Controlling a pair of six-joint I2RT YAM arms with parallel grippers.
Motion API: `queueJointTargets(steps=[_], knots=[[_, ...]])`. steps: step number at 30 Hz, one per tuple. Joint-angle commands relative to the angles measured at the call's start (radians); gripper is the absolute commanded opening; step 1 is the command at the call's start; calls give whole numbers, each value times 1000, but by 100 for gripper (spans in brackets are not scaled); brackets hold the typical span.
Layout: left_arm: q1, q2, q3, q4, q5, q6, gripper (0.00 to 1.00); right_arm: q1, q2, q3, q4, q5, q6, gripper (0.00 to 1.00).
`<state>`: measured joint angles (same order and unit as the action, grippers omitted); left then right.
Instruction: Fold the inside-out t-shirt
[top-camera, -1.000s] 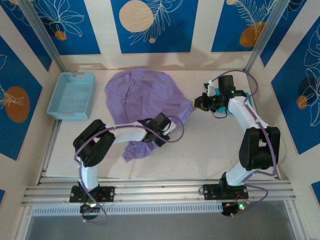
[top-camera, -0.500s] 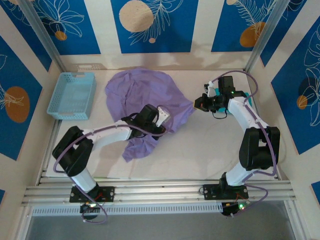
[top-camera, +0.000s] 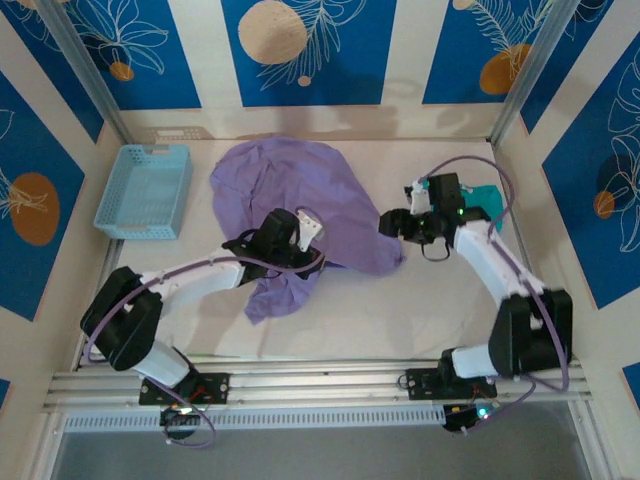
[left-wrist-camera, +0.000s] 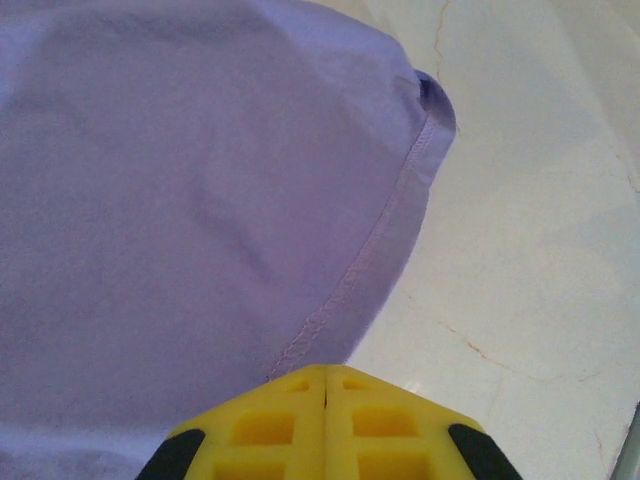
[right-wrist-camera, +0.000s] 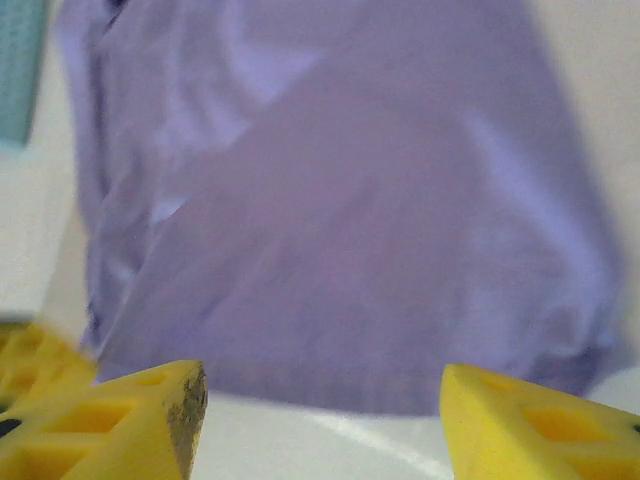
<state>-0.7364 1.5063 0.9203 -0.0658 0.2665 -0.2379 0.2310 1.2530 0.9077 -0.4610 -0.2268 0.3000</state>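
The inside-out t-shirt (top-camera: 300, 185), lavender-purple, lies crumpled across the middle and back of the table, with a flap (top-camera: 280, 292) trailing toward the front. My left gripper (top-camera: 288, 236) sits over its lower middle. In the left wrist view its yellow fingers (left-wrist-camera: 325, 372) are shut, and the stitched hem (left-wrist-camera: 385, 215) runs straight into the tips. My right gripper (top-camera: 390, 223) hovers at the shirt's right edge, open. Its fingertips (right-wrist-camera: 320, 400) stand wide apart with nothing between them, just short of the shirt's edge (right-wrist-camera: 400, 390).
A light blue basket (top-camera: 145, 190) stands at the back left. A teal-green cloth (top-camera: 487, 195) lies behind the right arm near the right wall. Bare white table (top-camera: 420, 310) lies in front of the shirt. Walls close in the back and both sides.
My right gripper has opened and let go of the shirt's right corner, which dropped and spread toward the front right. My left gripper, still shut, rose higher over the shirt.
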Motion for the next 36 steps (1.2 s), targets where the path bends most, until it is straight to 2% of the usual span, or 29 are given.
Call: queueJointTargets(steps=[1, 5, 11, 20, 21, 23, 27, 28, 35, 36], knots=[[15, -42, -15, 26, 38, -27, 0, 116, -85, -140, 215, -87, -55, 68], [23, -64, -21, 21, 47, -31, 0, 228, -97, -240, 377, 0, -75, 72], [49, -90, -34, 37, 88, -56, 0, 292, -23, -321, 590, 93, -80, 74], [70, -91, -41, 43, 115, -58, 0, 354, 186, -247, 717, 255, -137, 73], [74, -92, -44, 44, 115, -59, 0, 355, 200, -244, 739, 265, -133, 67], [85, -92, -55, 47, 109, -61, 0, 353, 202, -246, 769, 264, -123, 41], [102, -94, -85, 61, 70, -51, 0, 352, 185, -250, 790, 233, -100, 3], [103, -92, -92, 68, 59, -40, 0, 350, 181, -248, 788, 223, -91, 0], [100, -55, -136, 156, 54, 2, 0, 326, 178, -206, 756, 130, 20, 0], [100, -49, -141, 171, 52, 2, 4, 320, 180, -199, 748, 112, 40, 0]])
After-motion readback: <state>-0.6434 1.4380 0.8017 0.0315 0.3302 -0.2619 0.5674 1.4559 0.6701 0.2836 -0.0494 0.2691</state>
